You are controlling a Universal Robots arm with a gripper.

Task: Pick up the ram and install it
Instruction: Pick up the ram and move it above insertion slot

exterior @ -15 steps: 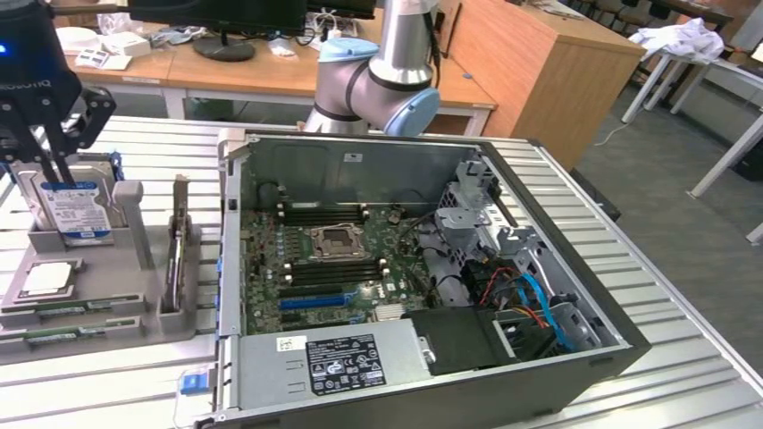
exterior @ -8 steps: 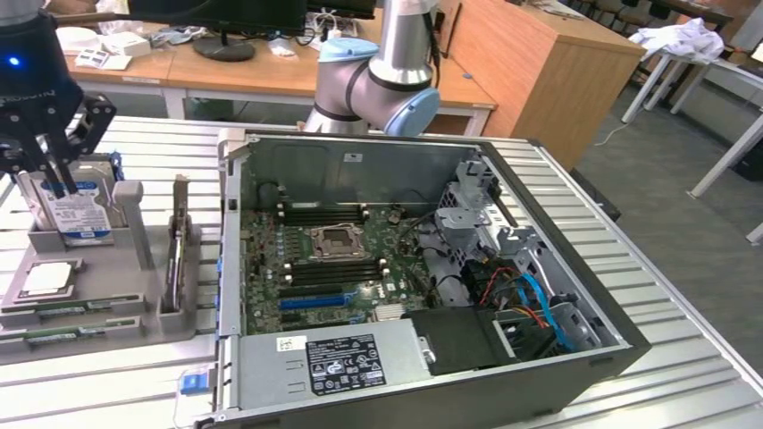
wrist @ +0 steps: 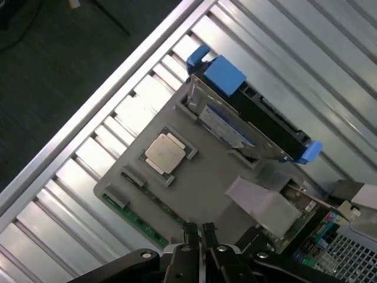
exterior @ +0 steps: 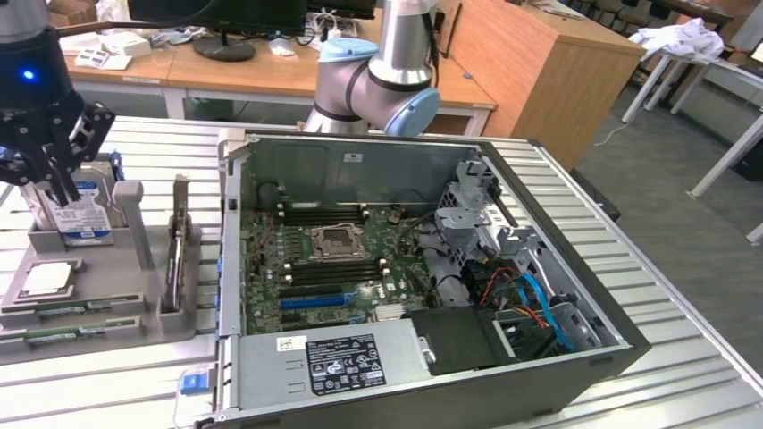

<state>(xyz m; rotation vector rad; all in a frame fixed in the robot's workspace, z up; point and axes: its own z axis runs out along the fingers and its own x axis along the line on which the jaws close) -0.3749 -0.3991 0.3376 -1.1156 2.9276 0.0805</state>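
Observation:
Two green ram sticks (exterior: 54, 310) lie flat in slots at the front of the grey parts tray (exterior: 120, 313), at the exterior view's left. In the wrist view one ram (wrist: 136, 220) shows as a green strip along the tray's edge, close to my fingertips. My gripper (exterior: 54, 188) hangs over the tray, in front of the upright hard drive (exterior: 81, 219). Its two fingers (wrist: 189, 231) stand a narrow gap apart, open, with nothing between them. The gripper (wrist: 198, 231) touches nothing.
A silver processor chip (exterior: 46, 279) (wrist: 166, 152) sits in the tray beside the ram. A card (exterior: 179, 250) stands upright in the tray's right holder. The open computer case (exterior: 232, 268) lies to the right, motherboard (exterior: 334, 255) exposed. Slatted metal table (exterior: 667, 295) all around.

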